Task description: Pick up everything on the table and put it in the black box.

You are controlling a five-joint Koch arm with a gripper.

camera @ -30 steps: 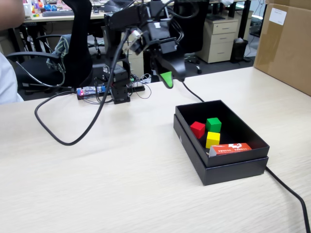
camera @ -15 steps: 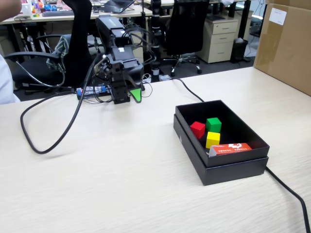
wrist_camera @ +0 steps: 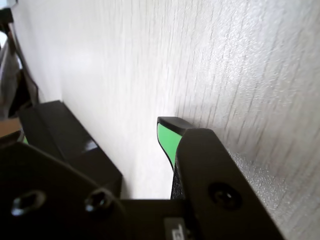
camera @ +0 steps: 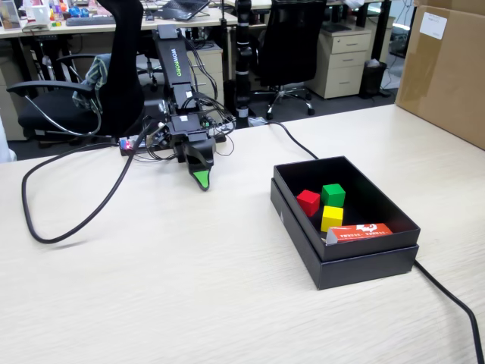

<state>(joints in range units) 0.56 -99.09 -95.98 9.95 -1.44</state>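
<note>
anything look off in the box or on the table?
Nothing stands out. The red cube, green cube, yellow cube and a red-and-white packet sit inside the black box. The tool is down near the table, holding nothing.

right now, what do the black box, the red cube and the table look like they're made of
The black box looks like matte cardboard: dull, glare-free walls and a doubled, folded rim. The red cube has plain flat matte faces with crisp edges, possibly painted wood or plastic; the fixed view cannot settle which. The table looks like pale beige wood-grain laminate, with fine parallel lines and a soft sheen.
</note>
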